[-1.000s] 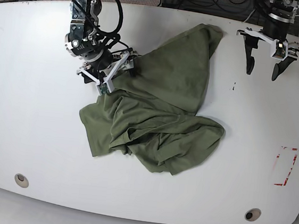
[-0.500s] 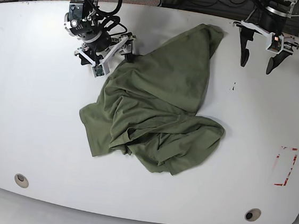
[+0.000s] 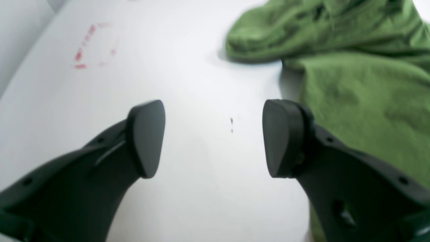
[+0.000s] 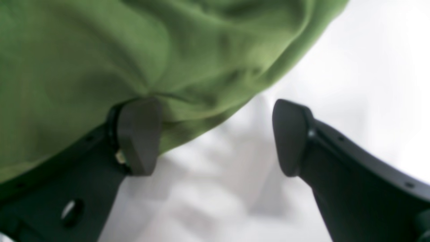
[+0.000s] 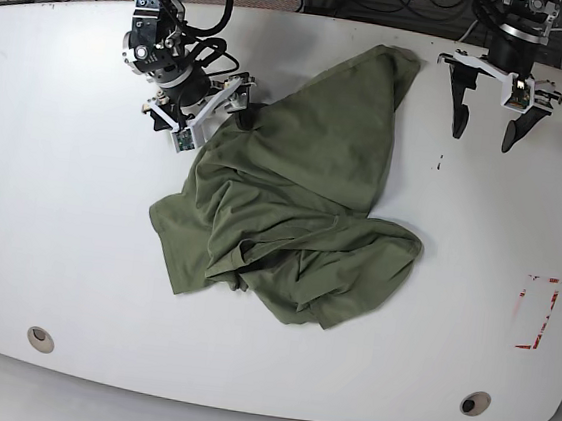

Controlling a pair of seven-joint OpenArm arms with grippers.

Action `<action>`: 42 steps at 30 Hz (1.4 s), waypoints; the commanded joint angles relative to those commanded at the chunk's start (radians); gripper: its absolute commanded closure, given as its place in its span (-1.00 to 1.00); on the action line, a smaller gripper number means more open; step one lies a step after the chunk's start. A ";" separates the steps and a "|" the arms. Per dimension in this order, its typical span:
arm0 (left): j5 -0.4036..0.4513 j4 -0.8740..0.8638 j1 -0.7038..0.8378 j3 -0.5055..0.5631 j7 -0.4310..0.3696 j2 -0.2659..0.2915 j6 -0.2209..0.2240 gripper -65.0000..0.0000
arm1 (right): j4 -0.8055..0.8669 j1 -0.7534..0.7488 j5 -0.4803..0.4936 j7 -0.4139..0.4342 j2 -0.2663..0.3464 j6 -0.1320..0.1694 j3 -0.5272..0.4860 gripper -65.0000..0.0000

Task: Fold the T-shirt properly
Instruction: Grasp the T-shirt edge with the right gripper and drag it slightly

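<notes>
Shirt first: T-shirt [image 5: 307, 153] lies crumpled mid-table, smoother panel toward the arms, bunched folds toward the near side, 1 corner reaching up between the 2 grippers. Right gripper [image 4: 215, 137] is spread open at the shirt's edge, 1 finger over or against the cloth, the other over bare table [image 4: 376, 87]; nothing pinched. Left gripper [image 3: 215, 138] also spread, holding nothing, above bare table beside the shirt. Step in hand looks like getting a grip on the edge to spread the shirt, fold proper not begun. To do it well: right gripper should straddle the edge squarely, go low so 1 fingertip gets under the hem, then close on a small bite, single layer if flattening, all layers if moving the stack. Left should come across to the far corner and grip before any pull, so both ends get tension together. Lift low, draw apart slowly, lay down flat; soft cotton will likely bunch or roll if pushed, and 1-sided pulling would probably drag the whole heap. Smooth the near folds before folding in halves. Unclear: which edge is hem, sleeve or collar, can't tell; no label visible; layer count inside the bunch hidden. Right wrist view is blurred, fingertip contact with cloth not certain, height above table neither. Left wrist view cuts the shirt off at the frame edges. Upper arms cropped in base view.
</notes>
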 joint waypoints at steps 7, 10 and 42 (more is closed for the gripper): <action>-0.003 -0.012 -0.014 -0.003 -0.005 -0.004 0.008 -0.30 | -0.017 -0.085 -0.124 0.037 0.065 0.026 -0.105 -0.48; -0.002 -0.013 -0.017 -0.002 -0.001 -0.004 0.007 -0.30 | -0.026 -0.087 -0.135 0.038 0.067 0.025 -0.118 -0.48; 0.008 -0.005 -0.043 -0.059 0.142 0.001 0.010 -0.36 | -0.134 0.073 0.044 0.010 0.062 -0.047 -0.005 -0.50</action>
